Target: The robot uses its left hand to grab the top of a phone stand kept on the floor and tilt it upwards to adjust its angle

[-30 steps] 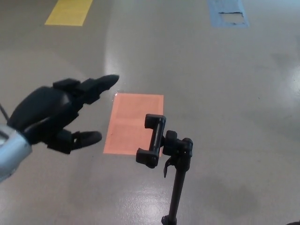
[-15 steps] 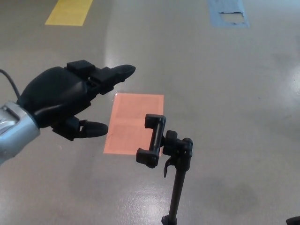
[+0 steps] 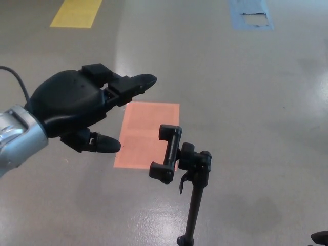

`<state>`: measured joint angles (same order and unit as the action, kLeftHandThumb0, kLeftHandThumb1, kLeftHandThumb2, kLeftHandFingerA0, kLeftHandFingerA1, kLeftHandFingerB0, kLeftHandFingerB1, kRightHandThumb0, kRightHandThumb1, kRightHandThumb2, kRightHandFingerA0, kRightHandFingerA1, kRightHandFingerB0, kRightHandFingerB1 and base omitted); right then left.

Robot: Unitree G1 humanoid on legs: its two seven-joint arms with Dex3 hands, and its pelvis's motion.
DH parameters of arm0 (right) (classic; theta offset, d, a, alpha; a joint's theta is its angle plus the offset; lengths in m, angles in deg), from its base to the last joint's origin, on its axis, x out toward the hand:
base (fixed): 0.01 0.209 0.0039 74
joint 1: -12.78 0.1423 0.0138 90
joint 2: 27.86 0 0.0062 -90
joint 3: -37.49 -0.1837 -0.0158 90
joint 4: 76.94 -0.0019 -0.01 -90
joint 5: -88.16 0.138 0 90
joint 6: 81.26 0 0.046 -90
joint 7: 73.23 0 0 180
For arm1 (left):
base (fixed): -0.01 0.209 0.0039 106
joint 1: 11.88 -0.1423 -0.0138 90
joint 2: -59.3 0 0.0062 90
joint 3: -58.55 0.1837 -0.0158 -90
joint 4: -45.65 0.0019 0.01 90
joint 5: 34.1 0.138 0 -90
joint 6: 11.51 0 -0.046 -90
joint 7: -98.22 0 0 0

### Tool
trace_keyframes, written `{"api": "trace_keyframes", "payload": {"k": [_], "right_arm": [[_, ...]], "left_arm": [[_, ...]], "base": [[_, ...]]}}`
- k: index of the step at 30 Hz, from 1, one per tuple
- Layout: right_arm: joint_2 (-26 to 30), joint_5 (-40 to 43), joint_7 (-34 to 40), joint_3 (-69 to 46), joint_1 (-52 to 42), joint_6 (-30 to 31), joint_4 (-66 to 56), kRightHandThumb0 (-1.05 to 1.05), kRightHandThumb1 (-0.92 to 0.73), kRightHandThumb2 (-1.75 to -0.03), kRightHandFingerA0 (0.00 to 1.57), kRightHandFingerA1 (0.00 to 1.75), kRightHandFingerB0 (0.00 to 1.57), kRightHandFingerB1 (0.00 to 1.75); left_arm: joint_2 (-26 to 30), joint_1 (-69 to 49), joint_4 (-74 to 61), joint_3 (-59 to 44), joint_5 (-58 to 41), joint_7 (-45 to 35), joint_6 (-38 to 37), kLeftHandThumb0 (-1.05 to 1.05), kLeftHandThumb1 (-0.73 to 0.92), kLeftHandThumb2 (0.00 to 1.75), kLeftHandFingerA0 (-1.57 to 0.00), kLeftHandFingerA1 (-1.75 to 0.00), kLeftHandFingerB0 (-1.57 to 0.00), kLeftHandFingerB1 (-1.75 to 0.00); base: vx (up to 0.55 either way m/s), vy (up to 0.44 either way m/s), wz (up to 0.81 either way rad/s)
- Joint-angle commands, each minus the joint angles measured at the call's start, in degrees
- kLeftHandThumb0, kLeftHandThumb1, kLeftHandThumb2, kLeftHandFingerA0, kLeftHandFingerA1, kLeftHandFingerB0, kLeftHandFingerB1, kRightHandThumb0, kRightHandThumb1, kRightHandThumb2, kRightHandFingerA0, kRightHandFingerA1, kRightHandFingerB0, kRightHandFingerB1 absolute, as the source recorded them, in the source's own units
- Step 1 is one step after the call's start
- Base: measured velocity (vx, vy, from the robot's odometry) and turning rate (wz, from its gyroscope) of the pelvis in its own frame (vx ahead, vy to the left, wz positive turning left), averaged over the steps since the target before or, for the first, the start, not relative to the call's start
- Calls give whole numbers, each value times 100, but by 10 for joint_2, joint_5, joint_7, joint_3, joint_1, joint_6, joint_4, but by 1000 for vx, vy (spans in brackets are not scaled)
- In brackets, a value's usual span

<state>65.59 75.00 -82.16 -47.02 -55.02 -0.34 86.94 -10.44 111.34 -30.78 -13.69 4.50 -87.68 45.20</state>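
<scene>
Head view of a glossy grey-beige concrete floor [image 3: 246, 102] bearing coloured markings: a salmon-pink rectangular patch [image 3: 143, 133] at centre, a yellow painted strip [image 3: 76, 12] at upper left and a worn blue patch [image 3: 249, 14] at upper right. The robot's black left hand [image 3: 77, 105], on a silver-grey forearm [image 3: 15, 141], enters from the left and hovers released, its two thick fingers [image 3: 134, 84] extended toward the pink patch and the thumb [image 3: 102, 144] spread below them, grasping nothing. The slim black phone stand [image 3: 193, 197] rises from the lower edge of the frame, right of the hand and apart from it; its empty black clamp head [image 3: 167, 152] sits at the pole's top, set against the pink patch, and appears untouched. The right hand cannot be identified; a small dark shape at the lower right corner is too cropped to name. Judged risk: the stand is tall, thin and top-heavy, so a sideways approach that strikes the clamp rather than enclosing it could topple the pole, and a shallow grip could slip off the clamp during the upward tilt.
</scene>
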Motion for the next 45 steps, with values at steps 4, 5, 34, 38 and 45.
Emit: {"api": "trace_keyframes", "payload": {"k": [4,5,34,38,45], "right_arm": [[14,-4,-8,2,-3,8,5,-67,-80,-64,25,38,23,31],[14,-3,-9,1,-3,9,6,-65,-80,-64,27,38,24,31],[19,-10,-25,13,20,19,4,-65,-78,-64,28,43,25,35],[19,-10,-26,12,22,21,3,-64,-78,-63,28,43,27,35],[18,-5,-31,8,22,19,2,-62,-76,-63,27,43,25,33]], "left_arm": [[-2,-9,-6,8,29,-7,12,-78,75,64,-28,-32,0,-11],[-4,-9,-10,9,31,-8,13,-80,59,94,-21,-46,0,-15],[-22,7,-64,25,44,-67,50,-78,71,64,-31,-34,0,-18],[-24,4,-68,27,46,-73,54,-77,72,62,-32,-33,0,-19],[-26,-2,-81,29,55,-71,54,-78,73,63,-32,-33,0,-18]], "base": [[0,0,0],[0,0,0],[0,0,0],[0,0,0],[0,0,0]]}}
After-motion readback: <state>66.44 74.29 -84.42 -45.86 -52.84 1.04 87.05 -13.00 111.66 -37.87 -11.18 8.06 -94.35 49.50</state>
